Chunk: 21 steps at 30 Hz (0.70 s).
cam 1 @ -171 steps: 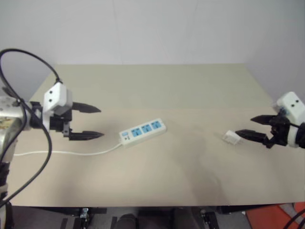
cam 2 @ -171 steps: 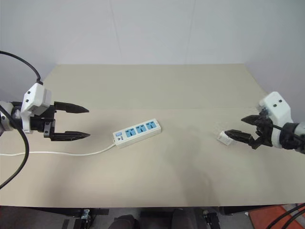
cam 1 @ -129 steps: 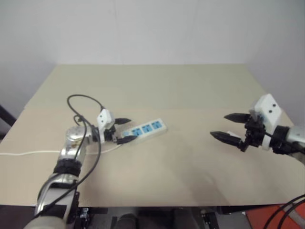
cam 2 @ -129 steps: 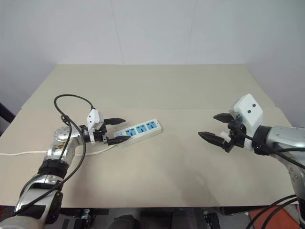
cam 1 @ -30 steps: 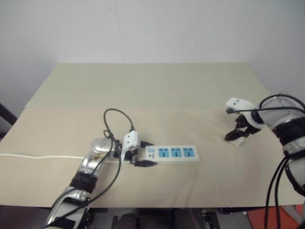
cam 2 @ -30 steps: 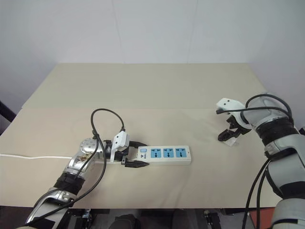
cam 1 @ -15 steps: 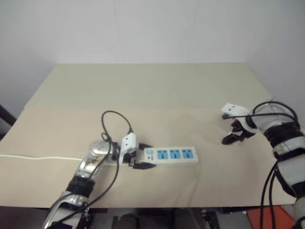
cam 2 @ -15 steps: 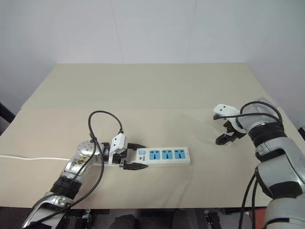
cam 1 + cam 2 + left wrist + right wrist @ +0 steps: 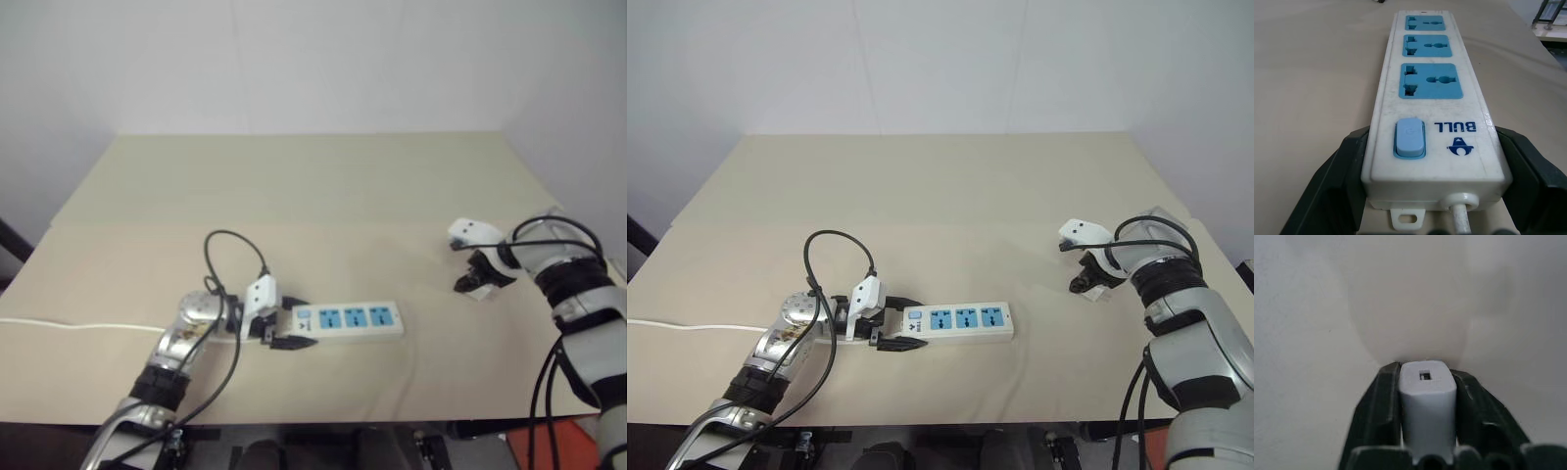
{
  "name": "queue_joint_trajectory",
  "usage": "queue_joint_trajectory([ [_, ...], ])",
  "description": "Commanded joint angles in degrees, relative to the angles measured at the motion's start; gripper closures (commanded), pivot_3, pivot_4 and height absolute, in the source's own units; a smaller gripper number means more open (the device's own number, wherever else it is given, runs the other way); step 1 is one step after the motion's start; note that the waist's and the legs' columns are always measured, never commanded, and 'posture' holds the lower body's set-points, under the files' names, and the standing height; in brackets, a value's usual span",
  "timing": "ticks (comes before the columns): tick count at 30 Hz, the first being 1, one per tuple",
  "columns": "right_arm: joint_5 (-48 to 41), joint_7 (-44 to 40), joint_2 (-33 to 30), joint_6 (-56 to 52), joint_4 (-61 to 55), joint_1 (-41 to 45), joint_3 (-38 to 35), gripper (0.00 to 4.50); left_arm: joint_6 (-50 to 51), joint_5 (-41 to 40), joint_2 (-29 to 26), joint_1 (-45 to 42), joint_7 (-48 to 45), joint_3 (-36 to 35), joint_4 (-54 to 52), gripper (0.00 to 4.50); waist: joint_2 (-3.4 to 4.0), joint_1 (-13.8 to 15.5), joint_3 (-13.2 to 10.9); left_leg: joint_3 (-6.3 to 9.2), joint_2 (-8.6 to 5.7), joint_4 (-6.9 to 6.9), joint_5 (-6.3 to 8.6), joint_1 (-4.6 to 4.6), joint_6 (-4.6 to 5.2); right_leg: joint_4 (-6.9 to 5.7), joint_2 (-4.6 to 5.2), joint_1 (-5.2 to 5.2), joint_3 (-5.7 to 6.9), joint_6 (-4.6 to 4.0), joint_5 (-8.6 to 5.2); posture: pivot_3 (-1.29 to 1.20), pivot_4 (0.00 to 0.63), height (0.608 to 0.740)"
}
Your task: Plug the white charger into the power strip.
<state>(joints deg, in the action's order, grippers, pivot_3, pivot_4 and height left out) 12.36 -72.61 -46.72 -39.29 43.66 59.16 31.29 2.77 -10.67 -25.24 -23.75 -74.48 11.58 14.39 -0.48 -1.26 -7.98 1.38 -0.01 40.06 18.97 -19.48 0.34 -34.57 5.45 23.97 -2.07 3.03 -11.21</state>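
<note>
White against the beige table (image 9: 323, 186), the strip (image 9: 348, 320) lay near the front edge in the head view, its switch end clamped by the left gripper (image 9: 290, 324). The left wrist view showed both fingers (image 9: 1337, 186) flanking that end. The right wrist view showed the right gripper (image 9: 1427, 382) closed on the charger (image 9: 1427, 404), well right of the strip.

Beige table (image 9: 323, 186), plain white wall (image 9: 313, 59) behind

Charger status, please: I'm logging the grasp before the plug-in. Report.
Right gripper shut on white charger. Left gripper shut on switch end of power strip. Three sockets free, table between them bare.
</note>
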Motion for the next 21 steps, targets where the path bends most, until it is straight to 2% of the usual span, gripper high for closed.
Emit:
queue_joint_trajectory([
  [1,1.66,0.23,-0.80,-0.23,-2.18,-1.15,-1.16,3.30,0.31,0.34,-0.94,-0.02,-0.29,1.10,-0.33,1.21,0.00,-0.03,0.00,0.00,0.00,-0.01,0.00,0.01,0.00,-0.02,0.00,0.00,0.00,0.00,0.00,0.00,0.150,0.740],
  [5,-1.13,-0.31,-1.34,-3.48,-9.98,-0.33,-5.49,3.30,0.02,0.34,-1.17,-0.98,-0.94,1.24,0.81,1.21,0.01,-0.06,0.00,-0.01,0.00,-0.03,0.00,0.02,0.01,-0.05,0.00,0.05,-0.02,0.00,0.00,0.00,0.150,0.740],
  [9,-10.33,1.79,1.52,-10.20,-24.18,-0.27,-17.20,3.30,-0.30,0.43,-1.28,-2.25,-1.45,1.34,2.42,1.21,0.07,-0.11,0.00,-0.01,0.00,-0.06,0.00,-0.02,0.01,-0.21,-0.02,0.21,-0.06,0.00,0.00,0.00,0.150,0.740],
  [13,-20.00,6.13,7.84,-14.65,-39.88,-4.50,-28.24,3.30,-0.56,0.40,-1.49,-2.95,-1.87,1.32,3.69,1.21,0.05,0.11,0.01,0.07,0.02,-0.08,0.01,-0.01,0.01,-0.28,-0.05,0.20,-0.03,0.00,0.00,0.00,0.150,0.740],
  [17,-25.40,13.26,16.32,-13.50,-51.56,-11.30,-32.25,3.30,-0.72,0.57,-1.62,-2.98,-1.55,1.43,4.25,1.21,-0.01,0.39,0.04,0.13,0.02,-0.05,0.01,-0.01,0.02,-0.31,-0.04,0.17,0.01,0.00,0.00,0.00,0.150,0.740],
  [21,-29.10,17.46,24.19,-9.75,-57.62,-19.49,-30.57,3.30,-0.95,1.13,-1.63,-2.34,-0.19,1.47,3.81,1.21,-0.02,0.37,0.05,0.12,0.01,-0.05,0.01,-0.01,0.02,-0.34,-0.04,0.19,-0.01,0.00,0.00,0.00,0.150,0.740],
])
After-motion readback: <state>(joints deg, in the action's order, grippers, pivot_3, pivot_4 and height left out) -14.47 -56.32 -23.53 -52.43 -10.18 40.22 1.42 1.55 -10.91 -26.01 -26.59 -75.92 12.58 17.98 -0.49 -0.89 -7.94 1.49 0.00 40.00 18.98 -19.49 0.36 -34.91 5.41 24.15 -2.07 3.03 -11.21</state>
